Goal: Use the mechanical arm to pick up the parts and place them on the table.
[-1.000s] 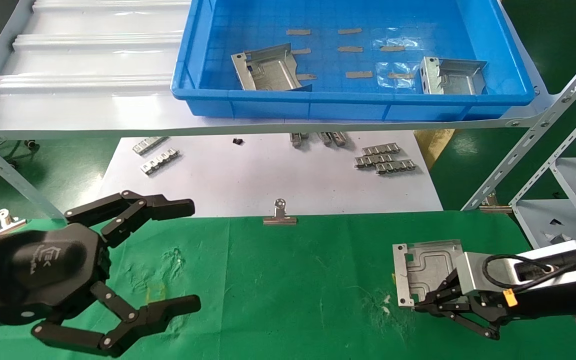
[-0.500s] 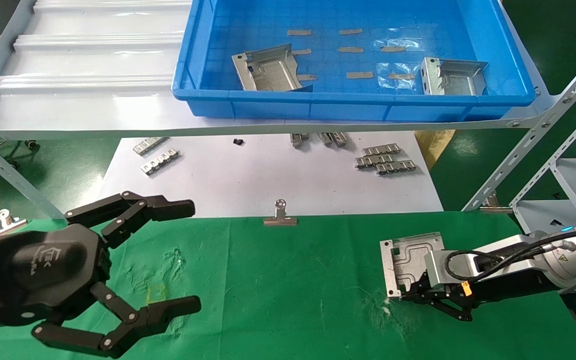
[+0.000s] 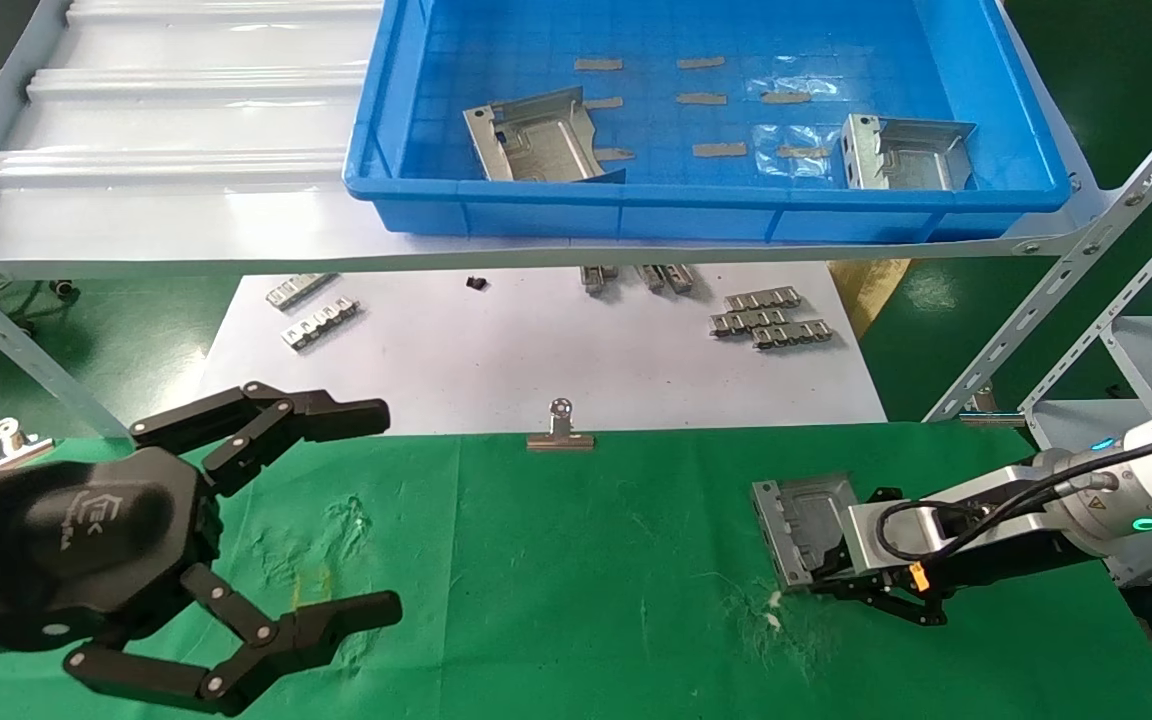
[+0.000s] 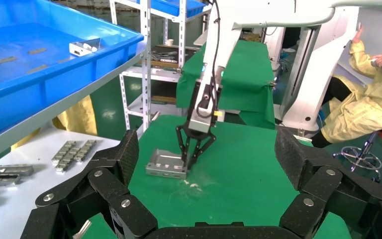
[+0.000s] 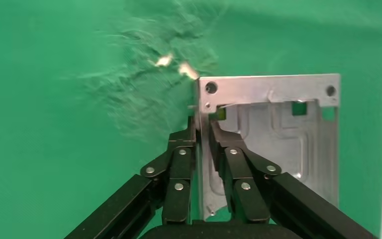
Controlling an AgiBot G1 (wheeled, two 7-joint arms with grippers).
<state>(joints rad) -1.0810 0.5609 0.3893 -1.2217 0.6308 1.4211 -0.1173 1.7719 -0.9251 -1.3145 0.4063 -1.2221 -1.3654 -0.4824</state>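
Note:
My right gripper (image 3: 824, 582) is shut on the upturned flange of a silver sheet-metal part (image 3: 802, 518) at the right of the green table (image 3: 586, 560). In the left wrist view the part (image 4: 165, 163) looks level and low on the cloth, with the right gripper (image 4: 188, 160) standing over its edge. In the right wrist view the fingers (image 5: 181, 164) pinch the flange of the part (image 5: 283, 132). Two more parts (image 3: 536, 135) (image 3: 906, 152) lie in the blue bin (image 3: 696, 208). My left gripper (image 3: 376, 510) is open and empty at the table's near left.
The bin sits on a pale ribbed shelf (image 3: 166, 120). Under it a white sheet (image 3: 536, 360) holds toothed metal strips (image 3: 766, 318). A silver binder clip (image 3: 560, 430) sits at the cloth's far edge. Slanted rack uprights (image 3: 1086, 270) stand at the right.
My right gripper has moved left with the part, and the part has tipped from facing up to lying flatter and lower on the cloth. The left arm has not moved.

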